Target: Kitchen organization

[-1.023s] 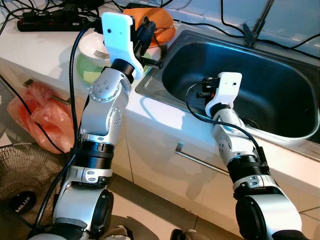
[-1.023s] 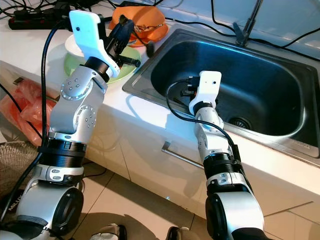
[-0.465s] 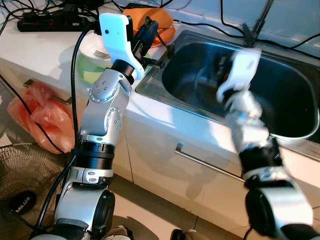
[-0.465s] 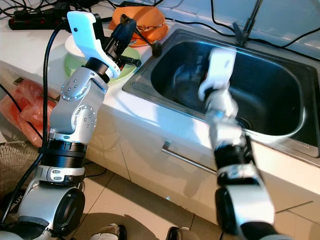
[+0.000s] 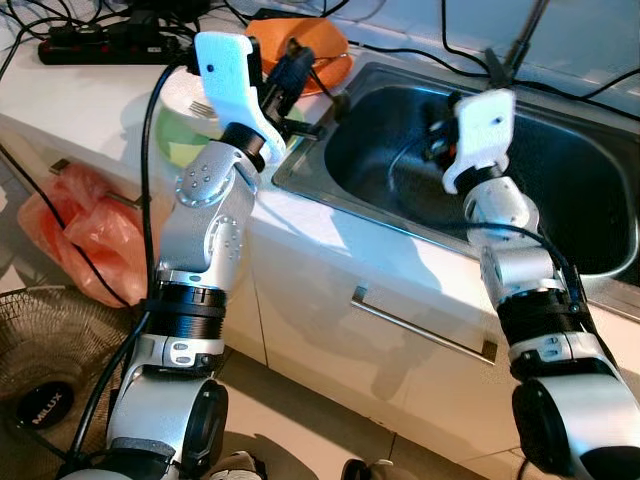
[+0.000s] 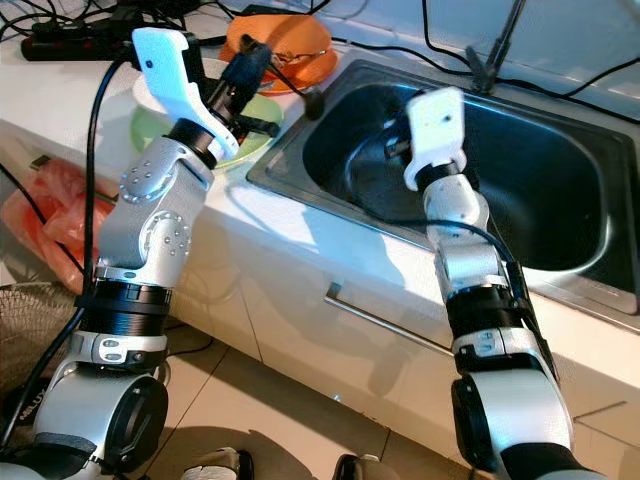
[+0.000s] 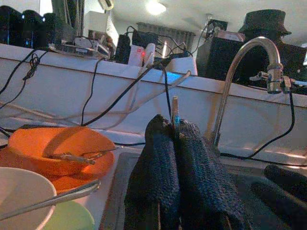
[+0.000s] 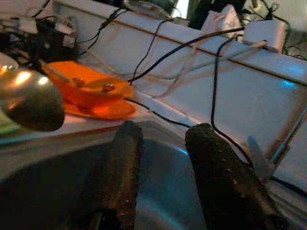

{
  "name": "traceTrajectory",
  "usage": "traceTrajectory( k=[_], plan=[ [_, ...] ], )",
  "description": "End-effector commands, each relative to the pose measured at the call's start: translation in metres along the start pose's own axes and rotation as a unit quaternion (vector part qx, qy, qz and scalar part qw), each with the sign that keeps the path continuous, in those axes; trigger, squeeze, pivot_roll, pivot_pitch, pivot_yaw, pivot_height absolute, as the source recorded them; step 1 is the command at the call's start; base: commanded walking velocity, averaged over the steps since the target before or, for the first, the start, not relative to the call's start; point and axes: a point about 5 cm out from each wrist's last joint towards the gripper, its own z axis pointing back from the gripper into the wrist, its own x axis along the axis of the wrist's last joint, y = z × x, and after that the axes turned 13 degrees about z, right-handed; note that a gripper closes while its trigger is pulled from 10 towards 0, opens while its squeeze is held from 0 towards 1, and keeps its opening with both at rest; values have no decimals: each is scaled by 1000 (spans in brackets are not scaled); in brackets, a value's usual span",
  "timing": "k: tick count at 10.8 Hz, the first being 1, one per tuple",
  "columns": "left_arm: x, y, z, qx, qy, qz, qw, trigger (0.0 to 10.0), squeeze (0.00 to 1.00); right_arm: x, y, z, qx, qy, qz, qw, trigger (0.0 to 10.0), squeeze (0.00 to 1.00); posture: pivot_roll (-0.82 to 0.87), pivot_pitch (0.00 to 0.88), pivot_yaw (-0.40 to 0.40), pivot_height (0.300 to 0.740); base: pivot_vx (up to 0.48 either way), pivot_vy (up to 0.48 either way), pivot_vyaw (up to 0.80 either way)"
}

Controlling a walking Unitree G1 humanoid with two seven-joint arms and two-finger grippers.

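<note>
My left gripper [image 5: 292, 62] is raised over the counter beside the sink's left rim, shut on the thin handle of a metal ladle [image 7: 174, 114]. The ladle's round bowl [image 8: 29, 103] hangs at the sink's corner [image 6: 313, 97]. My right gripper [image 5: 436, 126] hovers above the left half of the steel sink [image 5: 585, 205], open, with nothing between its fingers [image 8: 211, 158]. An orange bowl [image 5: 322, 40] with utensils sits on an orange plate just behind the left gripper. A white bowl [image 5: 183, 92] holding a fork rests on a green plate [image 5: 172, 142].
A curved faucet [image 7: 249, 50] stands behind the sink, and black cables trail along the back ledge. A power strip [image 5: 100, 42] lies at the counter's far left. Below, an orange plastic bag [image 5: 70, 228] hangs from a cabinet handle and a fan [image 5: 40, 350] sits on the floor by the cabinet.
My right arm has lifted and turned at the wrist. The left gripper shifted slightly, and the ladle's bowl now shows at the sink's corner.
</note>
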Motion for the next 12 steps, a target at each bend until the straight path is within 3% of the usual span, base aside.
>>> traceTrajectory(
  k=[1, 4, 6, 8, 12],
  plan=[
    [-4, 0, 2, -6, 10, 3, 1000, 10000, 0, 2, -1, 2, 7, -13, 16, 1000, 10000, 1000, 71, 71, -22, 740, 0, 0, 0],
    [-6, -2, 4, -23, 16, 14, 1000, 10000, 0, 5, 16, 4, 58, -31, 48, 997, 10000, 1000, 72, 70, -19, 740, 0, 0, 0],
    [-6, -17, 3, -65, 16, 26, 997, 10000, 0, 6, 27, 6, 74, -34, 35, 996, 10000, 1000, 74, 82, -16, 740, 0, 0, 0],
    [-9, -22, 2, -78, 20, 26, 996, 10000, 0, 11, 41, 8, 119, -56, 39, 991, 10000, 0, 74, 92, -12, 740, 0, 0, 0],
    [-12, -29, 3, -98, 33, 30, 994, 10000, 0, 20, 49, 6, 108, -63, 20, 992, 10000, 0, 76, 105, 3, 740, 0, 0, 0]
  ],
)
